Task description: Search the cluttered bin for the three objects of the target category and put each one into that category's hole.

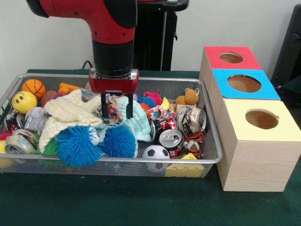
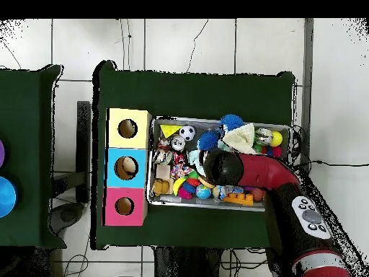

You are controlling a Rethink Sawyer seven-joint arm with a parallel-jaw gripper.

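Gripper (image 1: 115, 109) down inside wire bin (image 1: 214, 157), fingers dark and thin, open around a patterned cloth scrap (image 1: 114, 104) between cream knit (image 1: 66, 115) and mint knit (image 1: 137, 123). Two blue spiky balls (image 1: 77, 146) just below, against front wall. Crushed cans (image 1: 171, 138) and soccer ball (image 1: 155, 151) to the right. Three-hole box (image 1: 256, 136) beside bin: red, blue, yellow tops.
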